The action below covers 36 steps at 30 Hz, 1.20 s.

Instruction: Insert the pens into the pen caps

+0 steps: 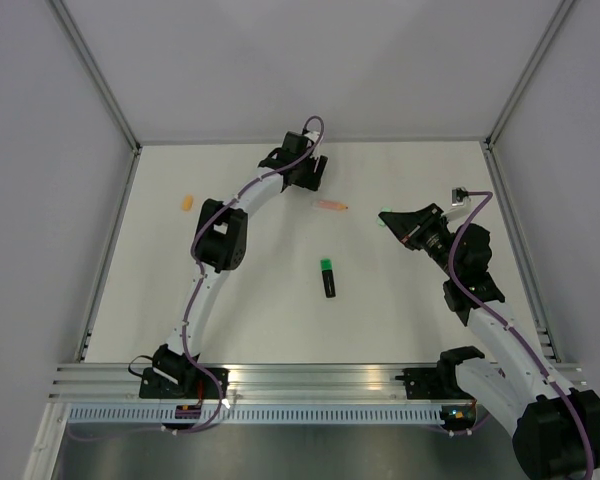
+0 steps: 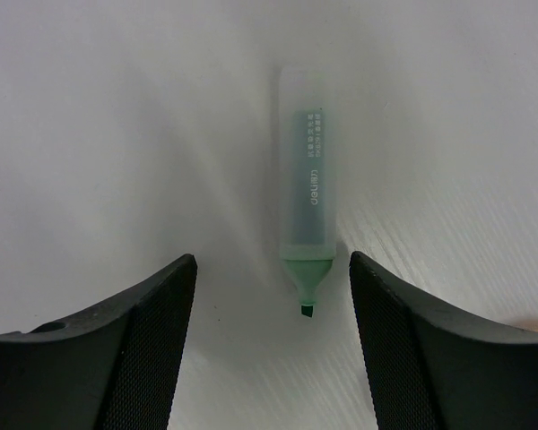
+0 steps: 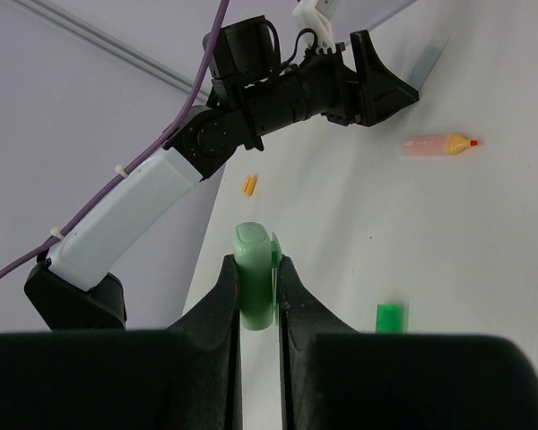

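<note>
Two claws: left claw (image 2: 271,258) spread open, uncapped mint pen (image 2: 308,170) flat on counter (image 2: 117,134) between and just beyond its fingertips; right claw (image 3: 257,262) clamped on green cap (image 3: 251,251).

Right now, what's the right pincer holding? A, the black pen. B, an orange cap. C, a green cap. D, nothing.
C: in the right wrist view the right pincer is shut on a green cap, which sticks up out of its grip.
</note>
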Available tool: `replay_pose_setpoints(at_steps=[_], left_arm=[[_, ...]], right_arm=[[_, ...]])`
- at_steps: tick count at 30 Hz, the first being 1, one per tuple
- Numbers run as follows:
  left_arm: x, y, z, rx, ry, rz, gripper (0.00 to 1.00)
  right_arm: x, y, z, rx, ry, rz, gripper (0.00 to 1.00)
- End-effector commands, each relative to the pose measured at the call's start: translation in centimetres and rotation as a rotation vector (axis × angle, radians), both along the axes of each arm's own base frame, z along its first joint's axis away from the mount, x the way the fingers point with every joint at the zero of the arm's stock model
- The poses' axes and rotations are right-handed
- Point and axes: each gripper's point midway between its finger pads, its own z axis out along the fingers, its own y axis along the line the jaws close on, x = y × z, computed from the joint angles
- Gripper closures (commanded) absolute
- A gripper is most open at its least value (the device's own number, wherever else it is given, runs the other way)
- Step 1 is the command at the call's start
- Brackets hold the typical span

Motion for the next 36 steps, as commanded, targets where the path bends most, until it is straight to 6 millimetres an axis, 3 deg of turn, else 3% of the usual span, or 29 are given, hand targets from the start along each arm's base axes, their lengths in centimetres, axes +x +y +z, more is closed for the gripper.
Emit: replay_pose_setpoints(at_steps=[1, 9, 11, 18, 22, 27, 31, 36], left_arm=[[-0.8, -1.4, 3.0, 0.025, -0.042, -0.118, 0.26], [-0.7, -1.5, 3.0, 0.055, -0.071, -0.173, 0.34], [-0.8, -1.7, 3.0, 0.059, -0.074, -0.184, 0.42], [-0.9, -2.5, 3.2, 0.082, -0.103, -0.204, 0.42], [-0.8, -2.5, 3.3, 0.076, -0.107, -0.196, 0.49], [-0.4, -2.8, 3.7, 0.055, -0.121, -0.186, 0.5], [0.2, -3.0, 4.3, 0.036, -0.143, -0.161, 0.45], [0.5, -2.8, 4.6, 0.031, -0.152, -0.132, 0.49]], right_arm=[[0.0, -0.2, 1.2, 0.018, -0.039, -0.014, 1.0], [0.0, -0.2, 1.2, 0.025, -0.035, -0.012, 1.0], [0.0, -0.2, 1.2, 0.026, -0.034, -0.012, 1.0], [-0.1, -0.2, 1.3, 0.029, -0.034, -0.012, 1.0], [-0.1, -0.3, 1.3, 0.029, -0.036, -0.015, 1.0], [-0.2, -0.2, 1.3, 0.031, -0.035, -0.012, 1.0], [-0.1, -0.3, 1.2, 0.029, -0.033, -0.02, 1.0], [0.0, -0.3, 1.0, 0.027, -0.031, -0.022, 1.0]])
